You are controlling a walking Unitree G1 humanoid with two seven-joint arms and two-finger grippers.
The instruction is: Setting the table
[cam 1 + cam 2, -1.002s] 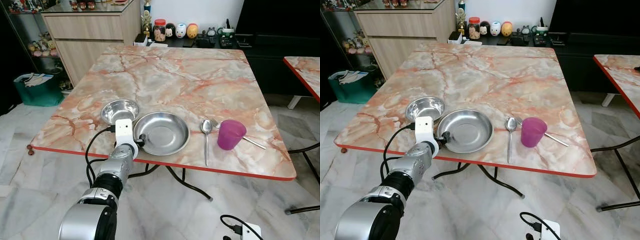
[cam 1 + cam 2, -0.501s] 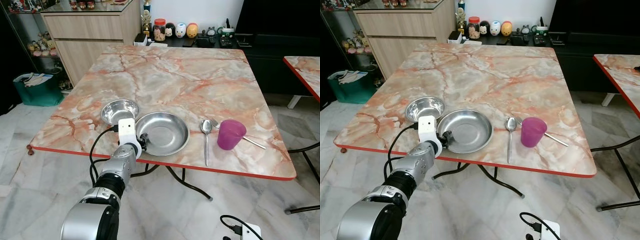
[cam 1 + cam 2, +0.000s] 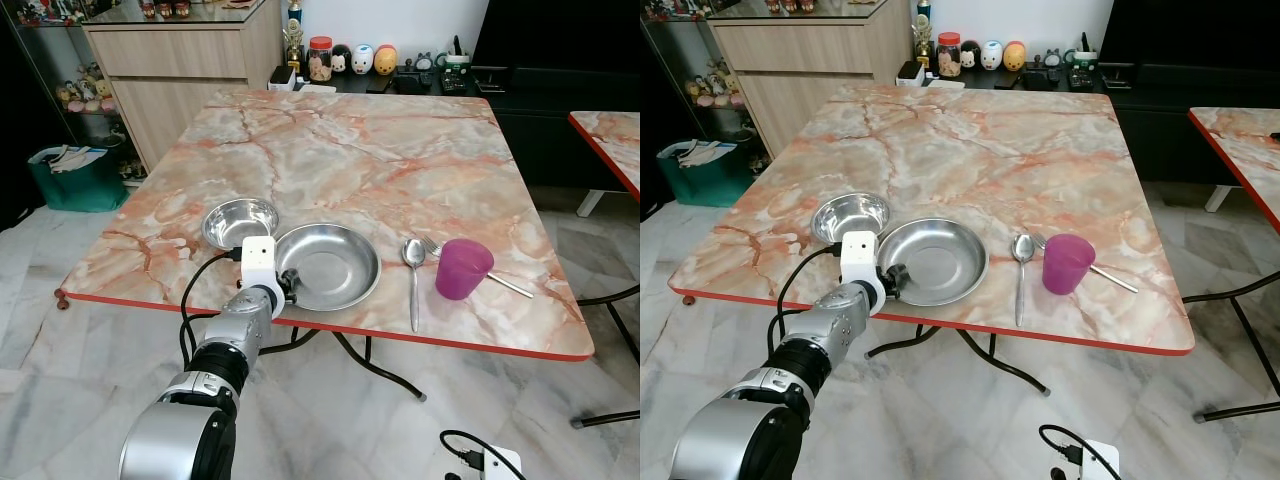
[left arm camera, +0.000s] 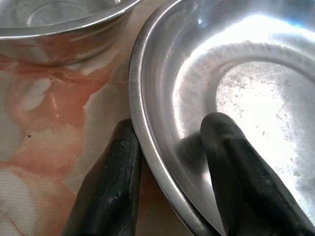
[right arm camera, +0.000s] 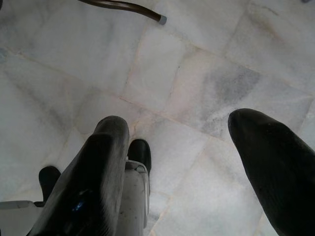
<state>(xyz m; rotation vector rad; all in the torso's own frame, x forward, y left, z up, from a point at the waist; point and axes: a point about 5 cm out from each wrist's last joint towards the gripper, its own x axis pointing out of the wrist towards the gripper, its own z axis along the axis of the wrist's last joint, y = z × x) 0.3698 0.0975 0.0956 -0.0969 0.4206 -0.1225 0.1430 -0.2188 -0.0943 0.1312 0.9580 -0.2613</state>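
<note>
Left wrist view: my left gripper (image 4: 170, 167) fingers straddle the plate (image 3: 328, 266) rim beside the bowl (image 3: 240, 221). A shallow grip risks slipping; dragging could strike that bowl.

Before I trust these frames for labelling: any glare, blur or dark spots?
Left wrist view: strong glare on the plate, the fingers soft. Head views: sharp, evenly lit, mild sheen in the bowl. Right wrist view: dim floor, blurred fingers.
</note>
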